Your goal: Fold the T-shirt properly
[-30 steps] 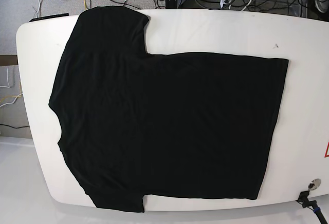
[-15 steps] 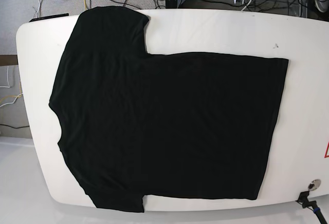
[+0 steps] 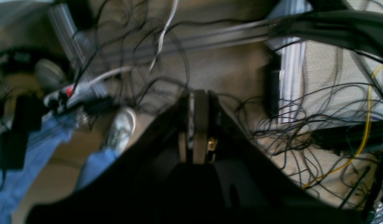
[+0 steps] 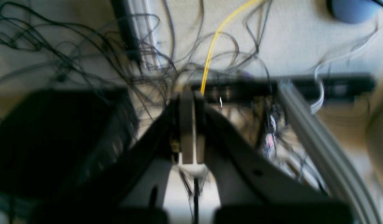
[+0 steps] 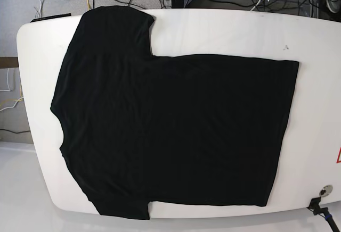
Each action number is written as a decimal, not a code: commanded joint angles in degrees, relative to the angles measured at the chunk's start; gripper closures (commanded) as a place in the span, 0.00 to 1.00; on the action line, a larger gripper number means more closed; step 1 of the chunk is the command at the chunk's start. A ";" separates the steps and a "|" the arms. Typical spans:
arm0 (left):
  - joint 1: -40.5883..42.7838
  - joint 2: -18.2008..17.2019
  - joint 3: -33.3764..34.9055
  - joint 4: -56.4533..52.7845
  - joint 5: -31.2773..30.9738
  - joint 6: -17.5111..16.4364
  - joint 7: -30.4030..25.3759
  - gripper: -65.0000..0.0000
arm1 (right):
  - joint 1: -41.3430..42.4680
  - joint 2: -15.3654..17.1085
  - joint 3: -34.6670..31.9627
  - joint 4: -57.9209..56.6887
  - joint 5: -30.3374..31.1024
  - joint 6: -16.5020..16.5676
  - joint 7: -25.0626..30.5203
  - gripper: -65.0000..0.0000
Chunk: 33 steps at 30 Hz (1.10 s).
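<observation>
Large plain black short-sleeved fabric T-shirt (image 5: 170,131) spread flat across the white oval tabletop (image 5: 224,32), filling most of the base frame. Sleeves at upper left and lower left; straight hem down the right side; collar edge at far left, close to the table rim. Few wrinkles, no fold begun.

Handling, as judged: light, limp, thin cloth; likely to drape and sag once lifted, and to drag on the tabletop rather than slide as one piece. Best taken by pinching edges or corners: the two hem corners at right, or sleeve tips and shoulders at left. A pinch in mid-panel likely to bunch it.

Left gripper (image 3: 196,93), centre of the left wrist frame: jaws pressed together, nothing between them. Right gripper (image 4: 188,93), centre of the right wrist frame: likewise closed and empty. Both aimed at the floor off the table; left gripper seen at the top edge of the base frame.

Surroundings: tangled black cables (image 4: 85,62) and a yellow cable (image 4: 216,37) on the floor, blurred. Small round metal fitting (image 5: 325,191) at lower right of the tabletop, clear of the cloth. Nothing lying on the shirt.
</observation>
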<state>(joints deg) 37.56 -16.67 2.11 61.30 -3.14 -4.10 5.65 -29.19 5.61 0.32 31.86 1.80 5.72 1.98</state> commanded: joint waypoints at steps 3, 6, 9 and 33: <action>6.19 -3.07 -0.71 4.89 0.03 0.51 0.55 1.00 | -8.61 3.96 0.31 8.26 0.00 -0.35 -2.02 1.00; 11.36 -4.38 -0.86 10.65 0.06 0.56 0.43 1.00 | -13.78 6.23 0.35 15.40 0.55 -0.32 -1.95 1.00; 16.72 -5.15 -1.17 17.41 0.00 -0.11 0.66 1.00 | -19.10 8.42 1.28 24.11 2.67 0.00 -2.27 1.00; 31.16 -11.55 -10.83 66.65 -2.91 -4.22 5.89 0.93 | -29.98 12.71 25.65 83.69 28.07 4.88 -27.51 1.00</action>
<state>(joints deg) 68.34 -28.03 -8.23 126.48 -6.07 -8.58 12.23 -60.10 17.76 24.47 113.89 28.14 10.15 -22.94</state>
